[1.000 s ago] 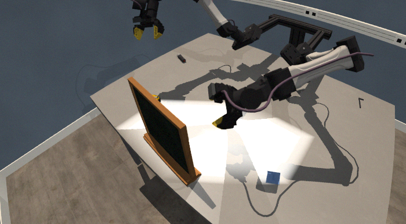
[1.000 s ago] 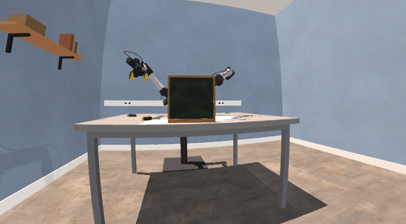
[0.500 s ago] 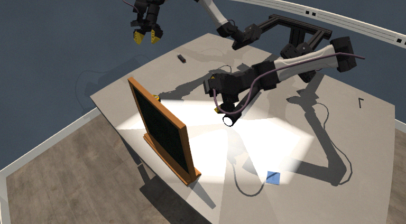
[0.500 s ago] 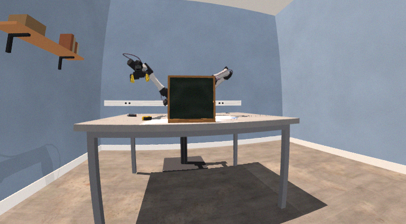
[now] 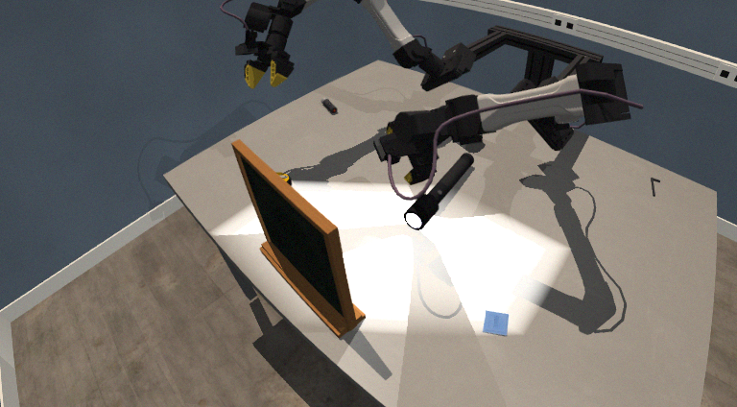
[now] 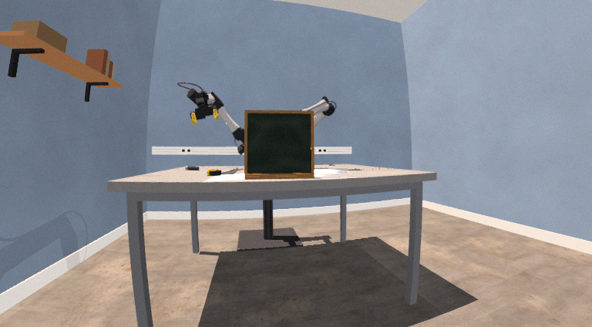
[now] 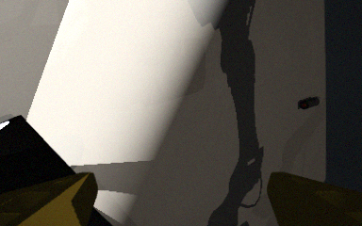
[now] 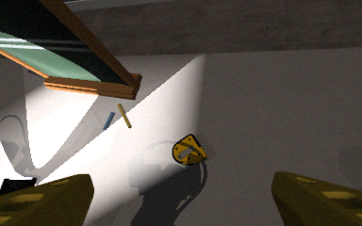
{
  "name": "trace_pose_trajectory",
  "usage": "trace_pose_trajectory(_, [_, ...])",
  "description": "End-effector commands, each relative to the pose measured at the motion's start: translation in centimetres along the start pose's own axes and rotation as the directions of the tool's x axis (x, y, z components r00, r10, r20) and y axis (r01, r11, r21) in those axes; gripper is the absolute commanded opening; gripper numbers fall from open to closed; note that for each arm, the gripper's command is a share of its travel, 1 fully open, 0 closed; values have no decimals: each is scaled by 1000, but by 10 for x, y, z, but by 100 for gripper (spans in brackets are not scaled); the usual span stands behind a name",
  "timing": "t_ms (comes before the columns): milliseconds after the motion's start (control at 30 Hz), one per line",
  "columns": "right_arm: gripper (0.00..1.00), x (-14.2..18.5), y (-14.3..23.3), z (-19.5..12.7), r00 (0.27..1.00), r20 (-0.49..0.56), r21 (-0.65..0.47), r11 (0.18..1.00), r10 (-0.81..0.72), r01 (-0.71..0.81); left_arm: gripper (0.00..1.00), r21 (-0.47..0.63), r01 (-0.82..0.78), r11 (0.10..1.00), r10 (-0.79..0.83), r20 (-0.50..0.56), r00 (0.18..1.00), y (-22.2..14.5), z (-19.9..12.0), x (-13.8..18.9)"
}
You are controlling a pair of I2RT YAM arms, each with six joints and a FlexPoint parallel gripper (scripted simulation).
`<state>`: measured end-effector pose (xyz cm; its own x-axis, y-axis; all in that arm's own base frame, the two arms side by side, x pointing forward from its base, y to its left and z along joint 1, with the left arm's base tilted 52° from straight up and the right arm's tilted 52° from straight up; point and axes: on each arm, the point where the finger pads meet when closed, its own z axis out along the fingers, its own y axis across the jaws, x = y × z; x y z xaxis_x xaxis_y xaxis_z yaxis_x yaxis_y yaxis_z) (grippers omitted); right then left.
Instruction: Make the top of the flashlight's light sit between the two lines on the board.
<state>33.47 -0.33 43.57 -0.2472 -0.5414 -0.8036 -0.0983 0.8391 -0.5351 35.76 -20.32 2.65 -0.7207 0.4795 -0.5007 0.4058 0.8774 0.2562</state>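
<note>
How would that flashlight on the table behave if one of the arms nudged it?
The flashlight would probably roll if pushed sideways, since its barrel looks round. Its wider head may make it swing in a curve rather than roll straight. It looks stiff, so it likely wouldn't bend.
</note>
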Motion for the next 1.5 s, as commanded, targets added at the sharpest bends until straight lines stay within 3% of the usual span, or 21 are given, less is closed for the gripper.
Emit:
trace_pose_trajectory(0, [100, -18, -11, -11, 990, 111, 44, 995, 87, -92, 95, -54, 83, 995, -87, -84, 993, -17, 5, 31])
trace_pose_trajectory(133, [100, -22, -5, -9, 985, 134, 29, 993, 106, -111, 95, -69, 128, 989, -133, -72, 989, -22, 6, 27])
trace_pose_trajectory(167, [100, -21, -4, -6, 983, 137, 26, 992, 120, -125, 95, -95, 121, 988, -132, -124, 983, -22, 10, 53])
trace_pose_trajectory(233, [100, -21, -3, -2, 977, 150, 24, 988, 150, -155, 95, -130, 139, 982, -158, -152, 976, -26, 12, 68])
trace_pose_trajectory(567, [100, -16, -5, 11, 925, 227, 20, 948, 305, -317, 95, -339, 233, 911, -306, -179, 935, -32, 14, 134])
trace_pose_trajectory(633, [100, -16, -5, 11, 925, 227, 20, 948, 305, -317, 95, -339, 233, 911, -306, -179, 935, -32, 14, 134])
trace_pose_trajectory(700, [100, -15, -7, 12, 911, 245, 23, 937, 333, -349, 95, -370, 270, 889, -344, -150, 927, -34, 14, 137])
trace_pose_trajectory(733, [100, -14, -5, 16, 903, 250, 16, 931, 350, -365, 95, -411, 251, 877, -343, -167, 924, -28, 12, 159])
trace_pose_trajectory(800, [100, -14, 0, 20, 884, 266, -6, 918, 384, -397, 95, -458, 262, 849, -362, -146, 921, -26, 10, 171])
trace_pose_trajectory(967, [100, -10, -1, 24, 823, 315, -29, 872, 472, -489, 95, -563, 308, 767, -400, -46, 915, -17, 2, 198])
trace_pose_trajectory(1000, [100, -12, 0, 23, 821, 322, -32, 873, 471, -487, 95, -546, 328, 771, -408, -28, 912, -23, 4, 191])
trace_pose_trajectory(1100, [100, -5, 3, 29, 789, 328, -52, 844, 519, -533, 95, -628, 287, 723, -375, -7, 927, -4, -7, 224])
trace_pose_trajectory(1133, [100, -8, 4, 28, 768, 349, -68, 832, 537, -551, 95, -629, 330, 704, -390, 47, 920, -4, -8, 221])
trace_pose_trajectory(1300, [100, -6, 6, 29, 753, 358, -79, 821, 552, -565, 95, -616, 372, 694, -400, 100, 911, -12, -5, 216])
trace_pose_trajectory(1400, [100, 2, 7, 38, 771, 332, -60, 828, 544, -558, 95, -623, 334, 708, -376, 69, 924, -11, -5, 222])
trace_pose_trajectory(1467, [100, 18, 21, 56, 813, 260, -48, 848, 521, -528, 95, -630, 282, 723, -363, 0, 932, -10, -6, 231])
